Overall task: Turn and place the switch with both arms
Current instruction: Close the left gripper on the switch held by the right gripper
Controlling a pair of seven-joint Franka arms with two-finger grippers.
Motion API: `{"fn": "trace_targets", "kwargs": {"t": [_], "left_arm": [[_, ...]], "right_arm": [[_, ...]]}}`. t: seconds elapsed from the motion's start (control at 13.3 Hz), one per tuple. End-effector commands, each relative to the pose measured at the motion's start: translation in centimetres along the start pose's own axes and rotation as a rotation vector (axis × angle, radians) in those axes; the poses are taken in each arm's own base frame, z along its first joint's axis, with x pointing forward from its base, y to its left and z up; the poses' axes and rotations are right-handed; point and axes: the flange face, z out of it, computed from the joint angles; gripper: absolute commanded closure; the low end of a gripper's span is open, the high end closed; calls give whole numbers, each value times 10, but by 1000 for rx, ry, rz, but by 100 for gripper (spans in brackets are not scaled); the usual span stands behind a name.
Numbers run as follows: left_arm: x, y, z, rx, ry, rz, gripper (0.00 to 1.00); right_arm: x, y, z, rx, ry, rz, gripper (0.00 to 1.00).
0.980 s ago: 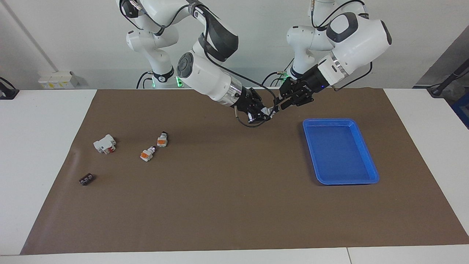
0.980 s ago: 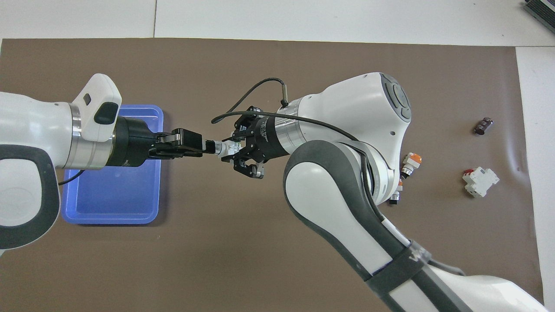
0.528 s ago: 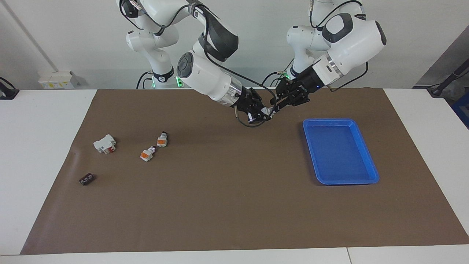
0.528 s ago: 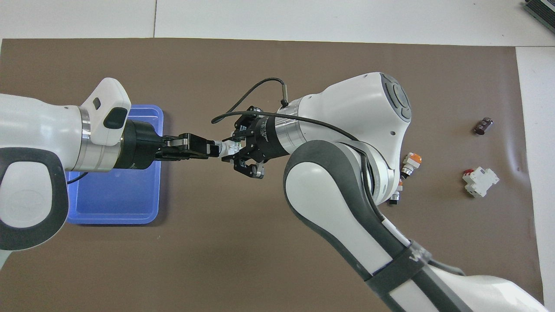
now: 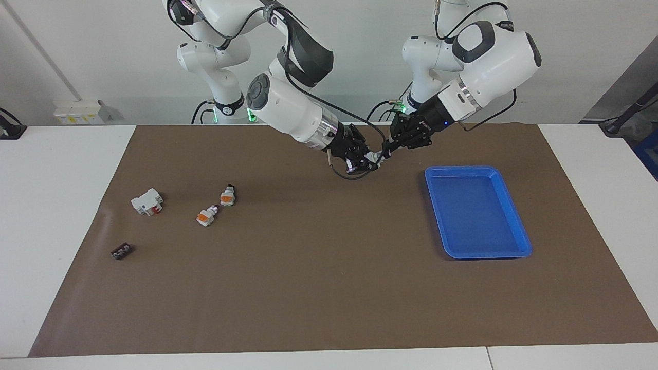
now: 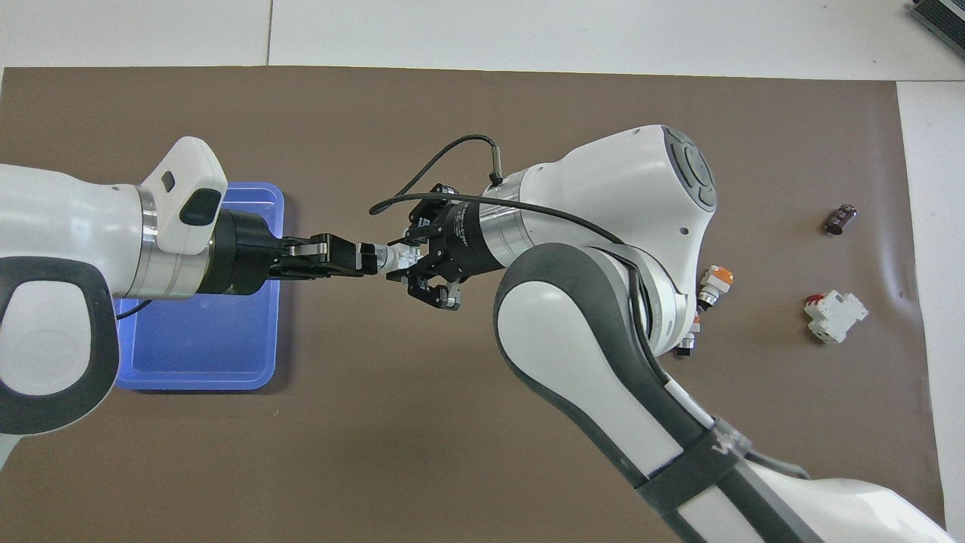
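Switch [image 6: 393, 256] — held in the air over the brown mat [image 5: 329, 288], beside the blue tray [image 5: 519, 234] | left end effector [image 6: 369, 259] pinching its black knob end | right end effector [image 6: 407, 260] gripping its white body | two more switches [image 5: 216, 206] and white-red block [image 5: 146, 201] lie on the bench toward the right arm's end — well apart from the tray.

A white table [image 5: 61, 205] carries a brown mat [image 5: 318, 277] that covers most of its top. Seen in the facing view, a blue tray [image 5: 518, 226] lies on the mat at about 3 o'clock. At about 9 o'clock lie two small white switches with orange patches [image 5: 205, 216] [image 5: 227, 196], a larger white block with red parts [image 5: 146, 201], and a small black piece [image 5: 121, 251].
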Motion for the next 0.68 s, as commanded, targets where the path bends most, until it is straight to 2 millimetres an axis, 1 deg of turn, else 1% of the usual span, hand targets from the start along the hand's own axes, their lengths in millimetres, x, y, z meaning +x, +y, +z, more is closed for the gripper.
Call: {"fn": "trace_targets", "kwargs": {"t": [0.0, 0.3, 0.38, 0.6], "left_arm": [[-7, 6, 9, -16, 4, 24, 100], [-5, 8, 10, -16, 21, 26, 99], [-4, 7, 8, -16, 34, 25, 86], [0, 7, 7, -15, 49, 29, 82]], "right_arm": [[-5, 4, -3, -1, 9, 12, 100], [-5, 4, -3, -2, 9, 12, 100], [-5, 4, -3, -1, 9, 13, 100], [-5, 4, -3, -3, 8, 14, 100]]}}
